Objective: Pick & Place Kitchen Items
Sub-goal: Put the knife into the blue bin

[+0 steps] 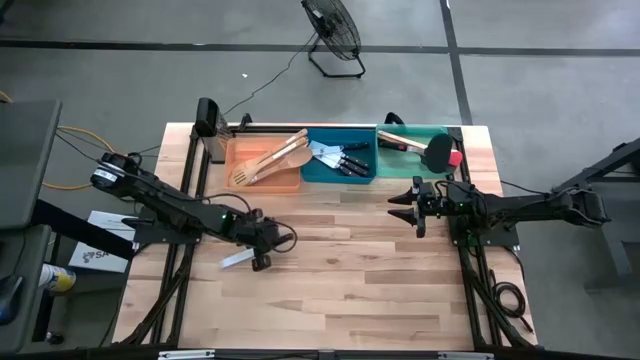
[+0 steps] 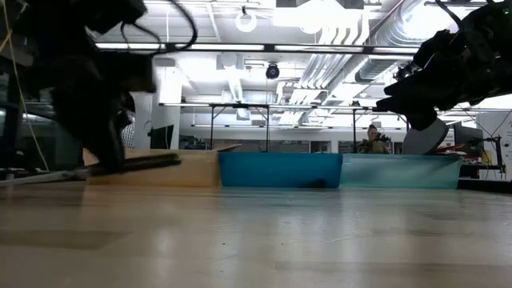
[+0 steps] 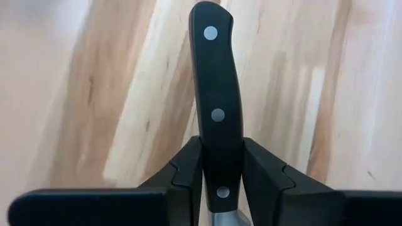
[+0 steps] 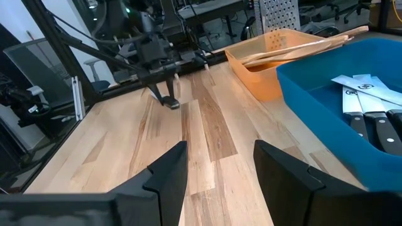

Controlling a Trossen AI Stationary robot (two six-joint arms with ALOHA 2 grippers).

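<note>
My left gripper [image 1: 262, 252] is shut on a black-handled steel knife [image 1: 238, 259] over the left middle of the table. The pale blade points toward the table's left edge, and the riveted handle [image 3: 217, 94] fills the left wrist view. In the low view the knife [image 2: 136, 164] slants, its blade end lower. My right gripper [image 1: 412, 205] hangs open with nothing between its fingers in front of the green bin; the blue bin [image 1: 338, 158] holds more knives. My left gripper pinches the knife's handle near its blade end [image 3: 220, 169] between its two fingers [image 3: 188, 169], one on each narrow edge, the riveted face showing between them. The fingers slant down from the table's far left. The handle's free end sticks out past them. I cannot tell whether the blade tip touches the table.
Three bins stand in a row at the far edge: an orange bin [image 1: 265, 165] with wooden utensils, the blue bin, and a green bin [image 1: 425, 148] with black- and red-headed turners. A wide stretch of bare wooden tabletop [image 1: 350, 290] lies toward the near edge.
</note>
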